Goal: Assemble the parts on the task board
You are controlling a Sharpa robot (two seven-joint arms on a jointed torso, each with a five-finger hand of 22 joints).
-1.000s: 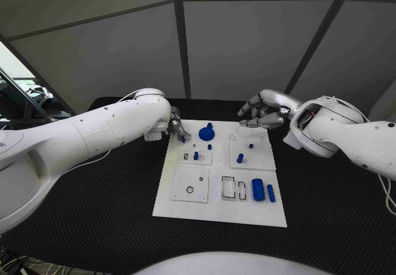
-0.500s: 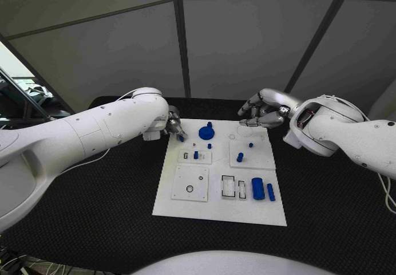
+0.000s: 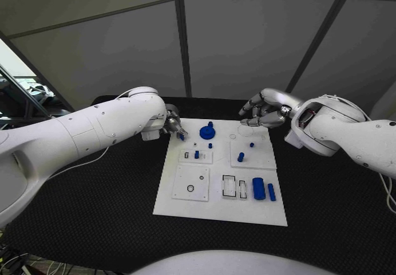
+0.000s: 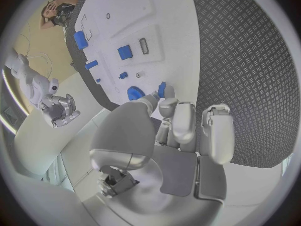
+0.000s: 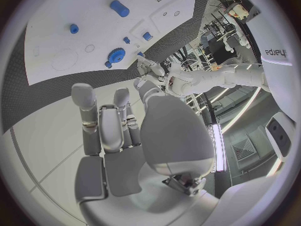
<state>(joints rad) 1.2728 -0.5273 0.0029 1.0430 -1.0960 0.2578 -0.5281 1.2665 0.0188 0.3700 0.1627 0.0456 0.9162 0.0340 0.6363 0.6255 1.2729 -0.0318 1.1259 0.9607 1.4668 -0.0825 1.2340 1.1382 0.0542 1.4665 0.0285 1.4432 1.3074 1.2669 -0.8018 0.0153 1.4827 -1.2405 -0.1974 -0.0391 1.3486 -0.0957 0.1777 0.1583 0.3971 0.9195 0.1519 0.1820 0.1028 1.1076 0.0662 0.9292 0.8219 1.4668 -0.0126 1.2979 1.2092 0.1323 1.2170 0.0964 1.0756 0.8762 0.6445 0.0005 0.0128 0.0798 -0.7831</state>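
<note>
Blue part (image 4: 162,89) pinched in left hand (image 3: 174,127), at task board (image 3: 206,200) corner.

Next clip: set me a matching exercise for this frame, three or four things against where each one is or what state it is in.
Things:
1. left hand
2. right hand
3. blue gear
4. large blue cylinder

Places or states:
A. lying on its side at the near right of the task board
B. raised over the board's far right corner, holding nothing
C. at the board's far left corner, pinching a small blue part
D. sitting on the board's far edge

Pairs: 1-C, 2-B, 3-D, 4-A
</note>
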